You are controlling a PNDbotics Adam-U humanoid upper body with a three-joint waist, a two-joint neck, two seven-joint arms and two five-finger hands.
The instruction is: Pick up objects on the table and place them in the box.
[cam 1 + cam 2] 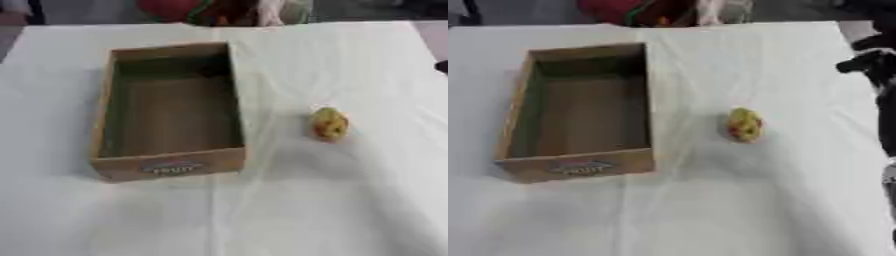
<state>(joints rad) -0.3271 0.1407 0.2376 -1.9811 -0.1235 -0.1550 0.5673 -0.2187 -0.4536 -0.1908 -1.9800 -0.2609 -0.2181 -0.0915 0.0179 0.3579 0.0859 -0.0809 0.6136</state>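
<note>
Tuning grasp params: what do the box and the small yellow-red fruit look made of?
Open brown rectangular box: likely corrugated cardboard, matte, going by the flat tan walls and the printed label on its front. Small yellow-and-red rounded fruit: smooth skin with a faint sheen; whether real or plastic is unclear.

- The box (169, 167) bore one label, on its near outer wall, facing the camera.
- The label (172, 168) was a small oval mark with reddish and bluish colouring behind pale capital letters.
- The letters appeared to read "FRUIT"; the blur left that reading uncertain.
- The same label showed in the right eye view, no clearer.
- Any smaller print around the word could not be made out.
- No other writing, number or sign was legible on the box's other walls or inside it.
- Nothing could be read on the white surface (332, 200).
</note>
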